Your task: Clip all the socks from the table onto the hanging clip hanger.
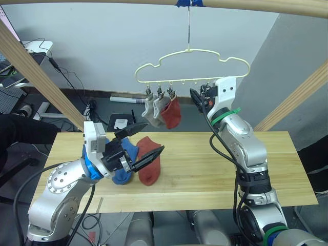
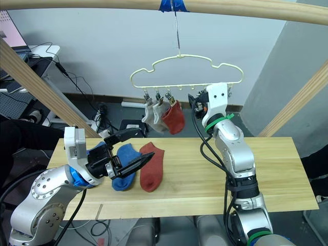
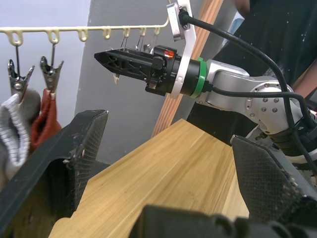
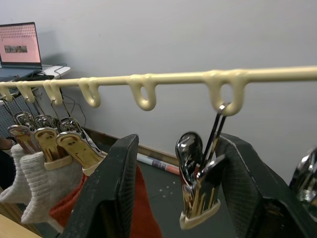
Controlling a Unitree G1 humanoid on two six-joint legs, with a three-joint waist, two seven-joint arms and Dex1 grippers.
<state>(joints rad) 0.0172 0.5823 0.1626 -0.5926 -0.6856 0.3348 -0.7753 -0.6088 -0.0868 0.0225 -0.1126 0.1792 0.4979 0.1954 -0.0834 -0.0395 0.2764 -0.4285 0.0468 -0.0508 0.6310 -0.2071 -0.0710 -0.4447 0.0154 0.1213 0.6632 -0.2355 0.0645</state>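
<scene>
Lining up an empty clip while my other pincer hangs over the socks

My right pincer is released, fingers either side of a free clip on the hanger; my left pincer hangs wide open above the red sock and blue sock on the table. I should squeeze the clip squarely, without swinging the hanger

The two head views look forward and down from behind the table, taking in the whole hanger in the upper middle of the frame. The left wrist view sits low over the tabletop, facing the right arm. The right wrist view is close under the hanger's lower bar. All four views share the hanger.
</scene>
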